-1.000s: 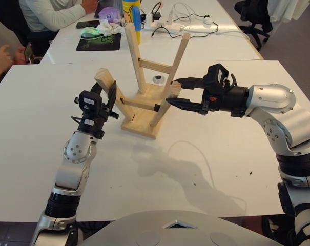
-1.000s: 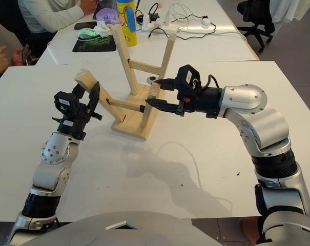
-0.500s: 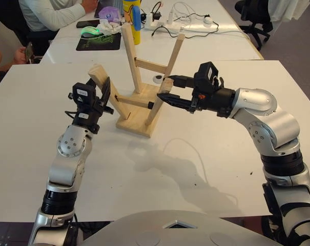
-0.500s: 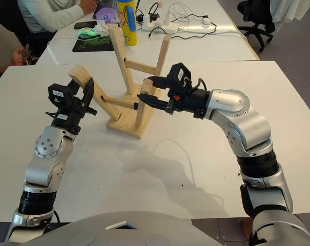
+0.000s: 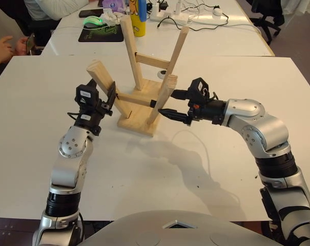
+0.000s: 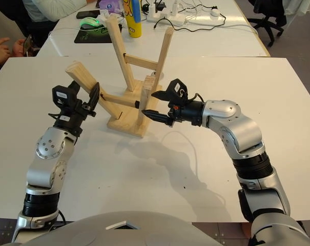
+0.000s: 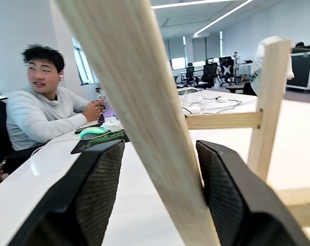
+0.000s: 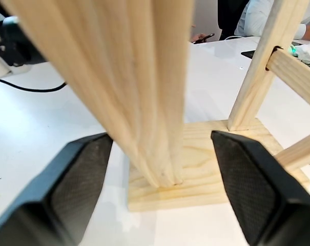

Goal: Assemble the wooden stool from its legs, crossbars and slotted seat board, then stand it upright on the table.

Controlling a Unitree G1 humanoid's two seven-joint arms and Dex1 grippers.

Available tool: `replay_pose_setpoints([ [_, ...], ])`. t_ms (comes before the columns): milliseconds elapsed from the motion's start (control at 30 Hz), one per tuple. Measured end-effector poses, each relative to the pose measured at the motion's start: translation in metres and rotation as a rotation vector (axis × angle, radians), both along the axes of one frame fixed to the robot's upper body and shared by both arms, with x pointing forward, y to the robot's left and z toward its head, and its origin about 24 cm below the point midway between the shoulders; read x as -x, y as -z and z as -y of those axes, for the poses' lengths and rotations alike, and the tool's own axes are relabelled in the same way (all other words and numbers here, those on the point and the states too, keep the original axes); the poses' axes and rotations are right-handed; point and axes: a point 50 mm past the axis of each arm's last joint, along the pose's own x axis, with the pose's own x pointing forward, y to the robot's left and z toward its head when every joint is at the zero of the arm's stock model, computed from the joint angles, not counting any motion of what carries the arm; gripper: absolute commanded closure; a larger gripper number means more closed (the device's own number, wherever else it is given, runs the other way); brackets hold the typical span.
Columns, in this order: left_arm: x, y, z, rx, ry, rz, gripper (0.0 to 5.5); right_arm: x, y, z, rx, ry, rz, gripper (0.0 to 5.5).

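Note:
The wooden stool lies upside down, its seat board flat on the white table and its legs pointing up. Crossbars link the legs. My left gripper is part open around the outward-leaning left leg, just below its tip; the left wrist view shows that leg between both pads. My right gripper is open and straddles the near right leg about halfway up. In the right wrist view that leg has a clear gap only to the right pad.
A second table behind holds a yellow bottle, a dark mouse mat and a power strip with cables. A person's hand rests at the far left edge. Bare tabletop stretches in front and to the right.
The head camera has shifted. My right gripper has slid from the top of the near right leg to lower on it, still open. The left gripper has opened wider around the left leg.

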Motion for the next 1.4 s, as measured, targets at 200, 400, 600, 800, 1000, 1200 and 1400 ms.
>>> replay_pose_setpoints([
  [200, 0.005, -0.03, 0.009, 0.112, 0.055, 0.093, 2.92, -0.001, 0.001, 0.014, 0.031, 0.048, 0.006, 1.97],
  [400, 0.004, -0.049, 0.001, 0.07, -0.021, 0.162, 2.92, -0.004, 0.002, 0.027, 0.048, 0.099, 0.01, 1.97],
  [600, 0.002, -0.061, -0.015, 0.037, -0.126, 0.214, 3.16, -0.013, -0.001, 0.046, 0.08, 0.174, 0.028, 2.52],
  [800, -0.005, -0.072, -0.027, 0.075, -0.157, 0.22, 4.16, -0.031, -0.041, 0.047, -0.115, 0.283, 0.174, 3.57],
  [1000, -0.01, -0.071, -0.035, 0.104, -0.172, 0.177, 5.19, -0.013, -0.105, -0.011, -0.547, 0.085, 0.265, 4.64],
  [1200, -0.012, -0.066, -0.036, 0.127, -0.169, 0.138, 5.5, 0.005, -0.132, -0.041, -0.631, -0.04, 0.286, 5.49],
  [1400, -0.013, -0.06, -0.038, 0.142, -0.18, 0.111, 5.5, -0.003, -0.124, -0.05, -0.56, -0.019, 0.274, 5.49],
])
